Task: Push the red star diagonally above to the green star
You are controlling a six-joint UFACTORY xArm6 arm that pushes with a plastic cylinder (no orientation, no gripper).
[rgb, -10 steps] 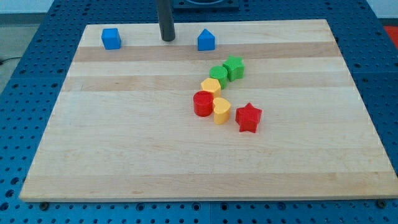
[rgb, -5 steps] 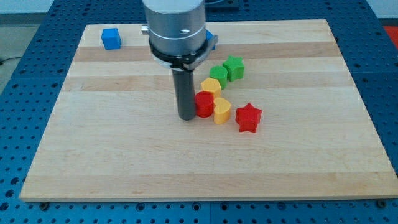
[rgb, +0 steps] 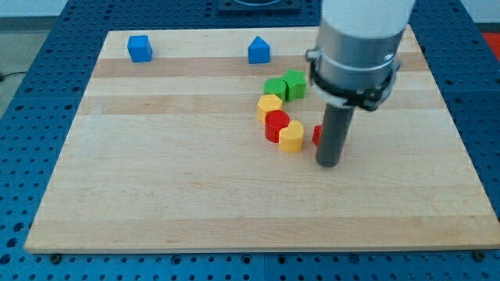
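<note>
Sitting nearest the view's bottom was my tip (rgb: pixel 329 163), planted on the wooden board (rgb: pixel 195 203) right in front of the red star (rgb: pixel 318 134), so close that the rod covered most of it. Only a sliver of red poked out on the rod's left side, so I honestly couldn't tell whether tip and star were touching or just about to. No pincer on this rig, just the plain rod, so nothing was open, closed or held.

Taking that red star as the landmark: just to its left sat a yellow block (rgb: pixel 291 136), rounded, maybe heart-shaped. Up-left of the star, touching that yellow one, was the red cylinder (rgb: pixel 276 125). A bit further up-left was a second yellow block (rgb: pixel 269 106), pressed against the cylinder.

Above the star and slightly left sat the green pair: the green star (rgb: pixel 294 83), with another green block (rgb: pixel 275 87) snug on its left. That one's shape was hard to make out. So the red star was below and a touch to the right of the green star, with a clear gap between them.

Way off toward the view's top from the red star: a blue house-shaped block (rgb: pixel 259 51) up-left, and a blue cube (rgb: pixel 140 48) far up-left near the board's corner.
</note>
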